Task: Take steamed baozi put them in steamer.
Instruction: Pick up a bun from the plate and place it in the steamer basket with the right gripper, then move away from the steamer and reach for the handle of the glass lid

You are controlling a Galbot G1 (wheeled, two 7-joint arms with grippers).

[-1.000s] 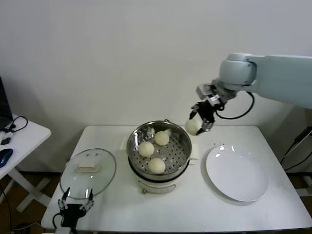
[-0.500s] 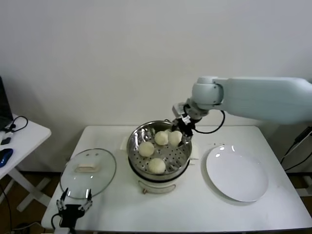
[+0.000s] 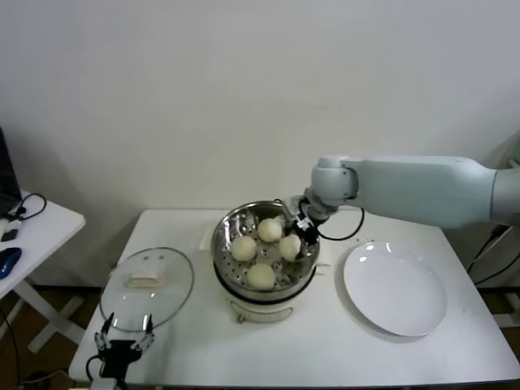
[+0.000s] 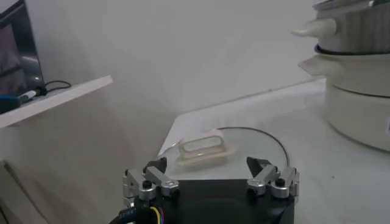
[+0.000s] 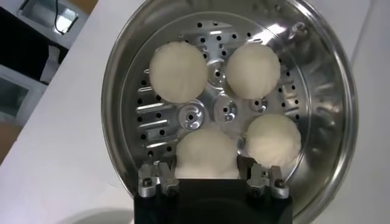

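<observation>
My right tool (image 5: 207,178) grips the fourth cream-white round baozi (image 5: 206,153) on the perforated tray of the shiny steel steamer (image 3: 223,231); three others already lie there. Only release remains, I judge. Left tool (image 4: 210,181) open, idle off the bench (image 3: 422,357).

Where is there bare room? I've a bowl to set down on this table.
The plate is bare, and so is the table in front of the steamer and plate. The steamer tray is crowded: four baozi, with the right gripper at one. The lid fills the left end, above the parked left gripper.
</observation>
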